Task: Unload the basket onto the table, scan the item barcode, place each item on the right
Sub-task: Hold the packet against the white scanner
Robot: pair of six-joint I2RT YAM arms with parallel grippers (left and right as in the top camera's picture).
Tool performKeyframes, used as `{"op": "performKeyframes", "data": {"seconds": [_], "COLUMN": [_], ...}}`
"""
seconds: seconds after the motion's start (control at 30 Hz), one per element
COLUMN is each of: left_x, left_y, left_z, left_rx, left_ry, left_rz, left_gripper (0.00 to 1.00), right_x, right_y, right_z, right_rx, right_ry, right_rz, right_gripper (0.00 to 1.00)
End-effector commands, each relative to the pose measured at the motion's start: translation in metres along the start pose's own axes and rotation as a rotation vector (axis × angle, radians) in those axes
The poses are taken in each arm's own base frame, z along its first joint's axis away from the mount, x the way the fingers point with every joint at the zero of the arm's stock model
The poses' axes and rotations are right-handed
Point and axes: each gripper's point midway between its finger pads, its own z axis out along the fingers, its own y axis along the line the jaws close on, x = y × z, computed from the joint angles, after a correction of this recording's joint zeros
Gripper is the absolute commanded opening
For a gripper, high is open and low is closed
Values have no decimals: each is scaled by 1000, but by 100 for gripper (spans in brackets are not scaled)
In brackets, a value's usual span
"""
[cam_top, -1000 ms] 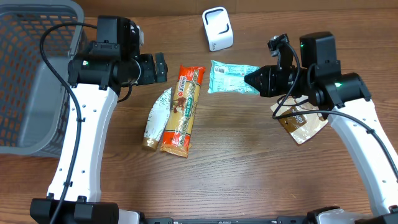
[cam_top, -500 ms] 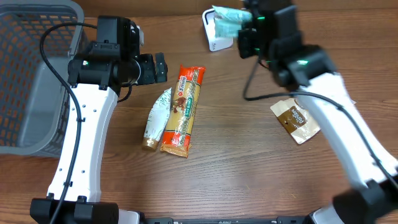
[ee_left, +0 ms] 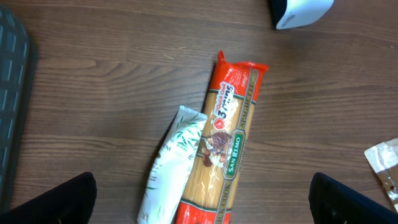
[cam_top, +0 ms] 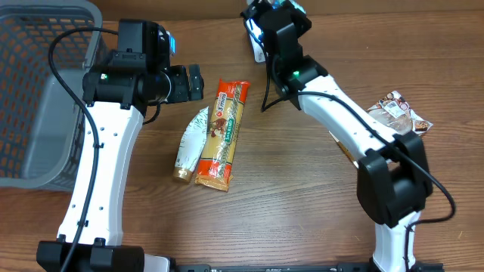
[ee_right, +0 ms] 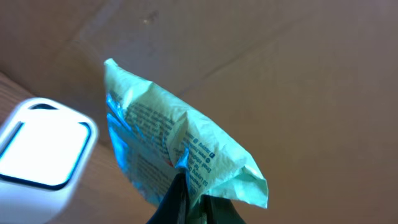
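— Clamped shut, the right claw [ee_right: 188, 204] pinches the teal packet [ee_right: 180, 149] by one crimped end. It is up at the far edge of the table [cam_top: 302, 189], and the white scanner [ee_right: 43, 146] sits just beside and below the packet.

— Does the barcode face the scanner?

— I cannot tell. The wrist view shows small print on crumpled film but no bars I can make out. From overhead the arm hides nearly all of the packet.

— How will it handle?

— Light and soft, I judge. It is thin glossy film that creases and droops from the pinch, so the free end will likely sag and swing when the wrist turns. Film like that is slippery too, and a grip on the very edge may creep.

— Where is the better hold?

— Probably the sealed end seam, where it is gripped now. That is likely the stiffest part, and it leaves the printed panel bare. Pinching the middle would cover print and squash whatever is inside. The next move probably calls for a slow wrist roll to present a flat face to the scanner.

— And the other side?

— The left claw [cam_top: 195, 81] hangs with its jaws wide apart, holding nothing, near the top end of the spaghetti pack [cam_top: 221, 132]. A white-and-green pouch [cam_top: 190, 143] lies against that pack. A brown snack packet [cam_top: 397, 112] lies well apart on the right, and a grey basket [cam_top: 38, 91] stands on the left.
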Motion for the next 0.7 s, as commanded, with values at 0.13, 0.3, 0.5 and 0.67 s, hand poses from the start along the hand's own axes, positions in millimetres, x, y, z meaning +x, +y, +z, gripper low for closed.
{"op": "performKeyframes", "data": {"seconds": [0.13, 0.3, 0.5, 0.67], "left_x": [-6, -6, -6, -6], "left_y": [-2, -2, -2, -2], "left_z": [-9, -9, -9, -9], "left_rx": [5, 5, 5, 5], "left_ry": [-31, -31, -31, -31], "left_rz": [20, 20, 20, 20], "left_gripper": [100, 100, 100, 100], "right_x": [8, 18, 19, 21], "right_y": [28, 51, 55, 59], "right_z": [30, 41, 43, 44], "right_rx": [79, 64, 57, 51], "right_ry": [-9, -8, -17, -13], "right_rz": [-371, -417, -417, -419], "right_gripper": [4, 4, 4, 4]}}
